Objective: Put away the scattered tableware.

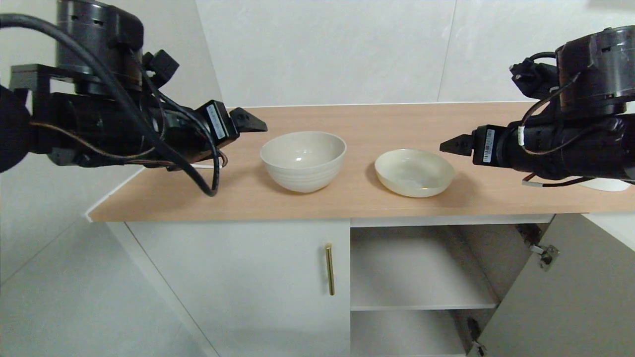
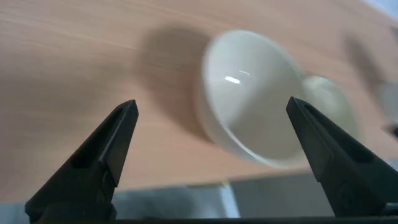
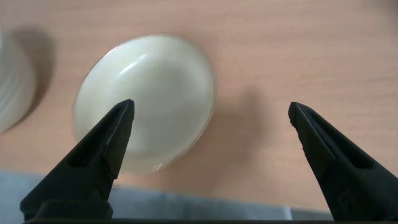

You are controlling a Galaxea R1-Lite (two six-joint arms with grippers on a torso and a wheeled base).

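Note:
A deep white bowl (image 1: 303,161) (image 2: 249,99) stands on the wooden countertop (image 1: 367,203). To its right sits a shallow cream dish (image 1: 414,172) (image 3: 146,99). My left gripper (image 1: 254,124) (image 2: 211,104) hovers just left of the deep bowl, above the counter, open with nothing between its fingers. My right gripper (image 1: 445,145) (image 3: 210,107) hangs just right of the shallow dish, at its far right rim, also open and holding nothing. The left wrist view catches the shallow dish (image 2: 329,93) behind the bowl; the right wrist view catches the bowl's side (image 3: 12,81).
Below the counter, the cabinet's right door (image 1: 560,292) stands open, showing two bare shelves (image 1: 421,287). The left door with a gold handle (image 1: 329,268) is shut. A white object (image 1: 607,184) lies on the counter under my right arm. A tiled wall backs the counter.

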